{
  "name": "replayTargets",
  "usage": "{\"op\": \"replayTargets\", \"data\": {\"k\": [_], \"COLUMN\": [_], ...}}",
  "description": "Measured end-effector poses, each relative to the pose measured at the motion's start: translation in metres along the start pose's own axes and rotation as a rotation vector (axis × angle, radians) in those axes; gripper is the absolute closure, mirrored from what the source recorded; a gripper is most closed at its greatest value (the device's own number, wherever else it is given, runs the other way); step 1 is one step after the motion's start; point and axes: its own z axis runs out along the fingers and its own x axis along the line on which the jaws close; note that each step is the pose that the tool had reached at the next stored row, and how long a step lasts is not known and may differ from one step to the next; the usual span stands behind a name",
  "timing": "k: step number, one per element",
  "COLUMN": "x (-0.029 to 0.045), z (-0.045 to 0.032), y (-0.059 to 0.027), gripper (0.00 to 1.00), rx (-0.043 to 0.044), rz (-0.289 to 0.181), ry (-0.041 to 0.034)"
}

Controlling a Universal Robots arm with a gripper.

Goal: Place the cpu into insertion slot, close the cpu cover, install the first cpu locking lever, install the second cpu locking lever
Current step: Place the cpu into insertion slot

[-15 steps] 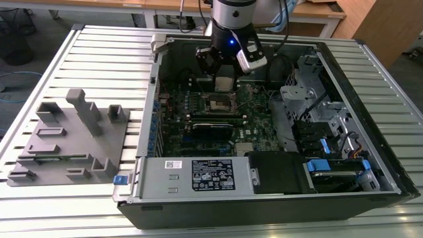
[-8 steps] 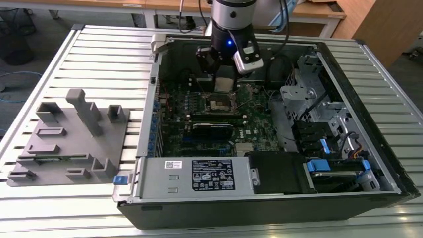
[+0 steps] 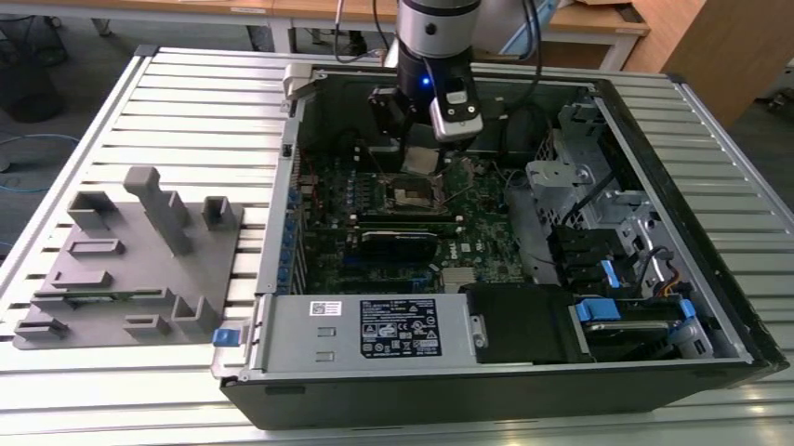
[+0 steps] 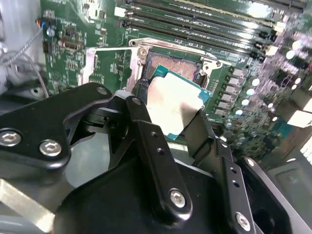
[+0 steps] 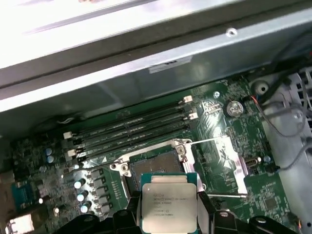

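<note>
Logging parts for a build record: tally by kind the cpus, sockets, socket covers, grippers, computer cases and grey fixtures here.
cpu, held by the gripper: 1
slot, bare: 1
cover, swung open: 1
gripper: 1
case: 1
grey fixture: 1
Total: 6

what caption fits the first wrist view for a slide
Black hand holding the flat silver-topped square cpu over the open metal-rimmed insertion slot
</note>
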Motion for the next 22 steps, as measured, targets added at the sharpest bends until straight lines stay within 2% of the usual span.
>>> {"op": "replayTargets", "data": {"k": [22], "x": [0.0001], "z": [0.0037], "y": [-0.0003], "gripper": [0.46], "rx": [0.0164], "rz": [0.393], "ry": [-0.0302]}}
